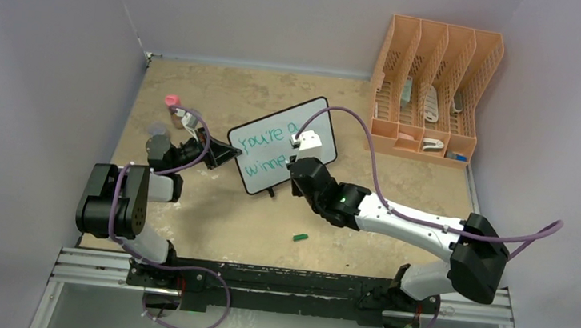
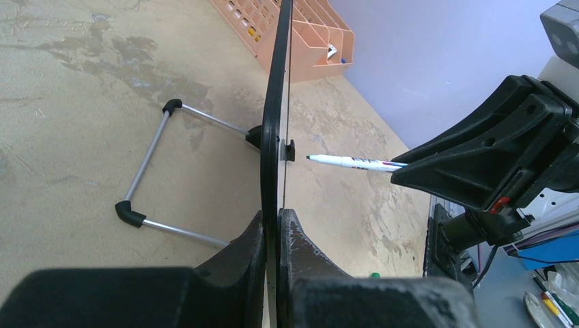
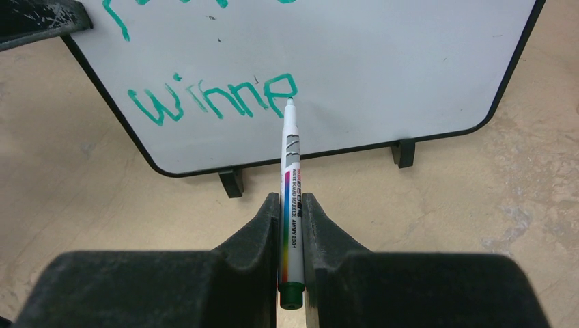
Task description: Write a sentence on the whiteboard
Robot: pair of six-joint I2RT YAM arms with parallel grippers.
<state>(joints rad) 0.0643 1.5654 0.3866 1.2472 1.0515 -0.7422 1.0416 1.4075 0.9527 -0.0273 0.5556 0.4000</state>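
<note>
The whiteboard stands mid-table on two black feet; it shows edge-on in the left wrist view and face-on in the right wrist view. The sentence is teal lettering in two lines; the lower line reads "Winne". My left gripper is shut on the whiteboard's left edge. My right gripper is shut on a white marker. The marker's tip hovers off the board just right of the last "e". The marker also shows in the left wrist view.
An orange file rack stands at the back right. A green marker cap lies on the table in front of the board. A pink-capped object sits at the back left. The board's wire stand rests behind it.
</note>
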